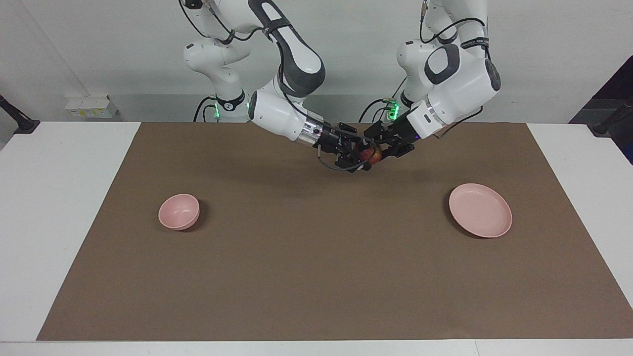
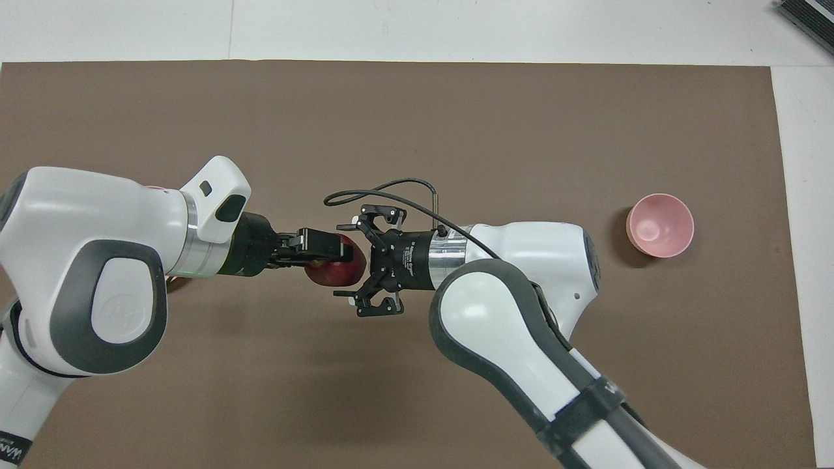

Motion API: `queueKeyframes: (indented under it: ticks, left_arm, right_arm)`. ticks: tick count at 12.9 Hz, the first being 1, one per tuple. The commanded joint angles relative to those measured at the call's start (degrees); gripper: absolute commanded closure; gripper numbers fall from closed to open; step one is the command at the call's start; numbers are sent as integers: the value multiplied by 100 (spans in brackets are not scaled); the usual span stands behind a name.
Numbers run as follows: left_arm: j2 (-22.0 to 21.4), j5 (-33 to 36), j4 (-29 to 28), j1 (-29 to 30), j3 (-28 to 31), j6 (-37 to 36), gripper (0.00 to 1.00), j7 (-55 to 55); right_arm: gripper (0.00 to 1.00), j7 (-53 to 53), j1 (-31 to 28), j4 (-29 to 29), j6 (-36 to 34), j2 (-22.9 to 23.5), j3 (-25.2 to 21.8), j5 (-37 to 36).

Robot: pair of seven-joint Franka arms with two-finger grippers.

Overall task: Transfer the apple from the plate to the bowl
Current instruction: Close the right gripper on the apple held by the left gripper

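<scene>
Apple (image 1: 372, 155) aloft, orientation unclear

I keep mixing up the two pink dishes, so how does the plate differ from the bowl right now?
The plate is wide and shallow with a low rim; the bowl is narrower and deeper. The plate lies toward the left arm's end of the brown mat, the bowl toward the right arm's end. Both are pale pink, round and hold nothing.

One camera sits high across the desk (image 1: 59, 207), facing the robots. Another looks steeply down from above them. Both share the brown mat (image 2: 456, 130).
</scene>
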Motion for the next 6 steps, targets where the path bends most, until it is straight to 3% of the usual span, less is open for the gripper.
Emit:
queueKeyframes:
  ticks: [1, 5, 6]
  left_arm:
    - [-114, -95, -43, -85, 27, -58, 100, -115]
    - [-105, -86, -26, -77, 27, -67, 100, -115]
    - [-105, -86, -17, -77, 27, -76, 88, -159]
  right_arm:
    - [100, -191, 0, 4, 200, -39, 22, 176]
    - [100, -191, 0, 4, 200, -39, 22, 158]
    - [100, -191, -9, 4, 200, -39, 22, 149]
